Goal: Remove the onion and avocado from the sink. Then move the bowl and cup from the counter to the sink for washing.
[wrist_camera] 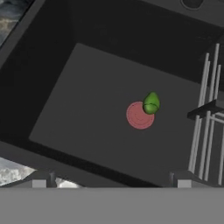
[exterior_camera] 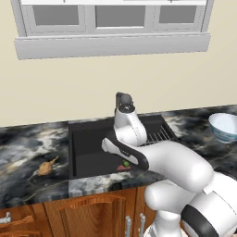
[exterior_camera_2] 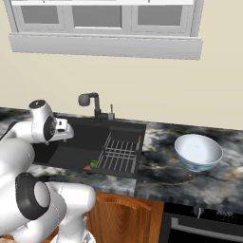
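The avocado (wrist_camera: 151, 103) lies on the floor of the black sink (wrist_camera: 87, 87), touching a red disc (wrist_camera: 140, 115). My gripper (wrist_camera: 111, 183) hangs open above the sink's near wall, well short of the fruit, with nothing between its fingertips (wrist_camera: 39, 181). From the base, the avocado (exterior_camera: 126, 164) peeks out behind my forearm and shows left of the wire rack (exterior_camera_2: 93, 163). The onion (exterior_camera: 46, 167) rests on the marbled counter (exterior_camera: 23, 148) left of the sink (exterior_camera: 88, 143). The bowl (exterior_camera_2: 198, 152) stands upright on the counter right of the sink (exterior_camera_2: 71, 154). The cup is out of view.
A dark faucet (exterior_camera_2: 90, 100) rises at the sink's back edge. A wire rack (exterior_camera_2: 121, 154) fills the basin's right part. Brown cabinet doors (exterior_camera: 92, 213) run below the counter. A window sill (exterior_camera: 111, 46) juts from the wall above.
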Motion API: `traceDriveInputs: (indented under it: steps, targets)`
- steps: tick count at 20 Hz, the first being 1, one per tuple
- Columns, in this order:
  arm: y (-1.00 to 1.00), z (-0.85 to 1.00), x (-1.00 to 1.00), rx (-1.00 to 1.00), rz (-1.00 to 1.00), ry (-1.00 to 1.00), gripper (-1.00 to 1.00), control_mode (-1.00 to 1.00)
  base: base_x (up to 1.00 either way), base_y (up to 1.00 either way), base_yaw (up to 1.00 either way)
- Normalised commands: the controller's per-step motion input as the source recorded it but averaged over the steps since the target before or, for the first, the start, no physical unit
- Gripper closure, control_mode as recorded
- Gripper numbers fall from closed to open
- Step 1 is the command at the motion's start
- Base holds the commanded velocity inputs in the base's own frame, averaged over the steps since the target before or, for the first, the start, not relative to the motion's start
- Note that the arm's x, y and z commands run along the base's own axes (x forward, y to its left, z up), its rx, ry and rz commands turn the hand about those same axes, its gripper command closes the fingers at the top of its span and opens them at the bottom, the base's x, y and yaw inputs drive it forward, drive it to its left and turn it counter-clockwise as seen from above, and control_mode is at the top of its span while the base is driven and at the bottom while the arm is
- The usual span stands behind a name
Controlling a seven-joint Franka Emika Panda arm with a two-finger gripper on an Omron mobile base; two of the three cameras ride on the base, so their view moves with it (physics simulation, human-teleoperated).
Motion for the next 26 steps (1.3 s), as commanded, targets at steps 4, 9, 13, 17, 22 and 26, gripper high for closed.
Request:
traceDriveInputs:
  steps: [4, 9, 13, 17, 22, 26]
  targets:
    - [-0.09, -0.08, 0.09, -0.02, 0.0, 0.0, -1.0, -1.0, 0.0, 0.0, 0.0]
    - [-0.09, -0.07, 0.11, -0.02, 0.0, 0.0, -1.0, -1.0, 0.0, 0.0, 0.0]
    - [-0.09, -0.07, 0.11, -0.01, 0.0, 0.0, -1.0, -1.0, 0.0, 0.0, 0.0]
    - [-0.07, -0.08, 0.1, -0.02, 0.0, 0.0, -1.0, -1.0, 0.0, 0.0, 0.0]
    - [-0.04, -0.08, 0.11, -0.01, 0.0, 0.0, -1.0, -1.0, 0.0, 0.0, 0.0]
    - [0.0, -0.1, 0.1, 0.0, 0.0, 0.0, -1.0, -1.0, 0.0, 0.0, 0.0]
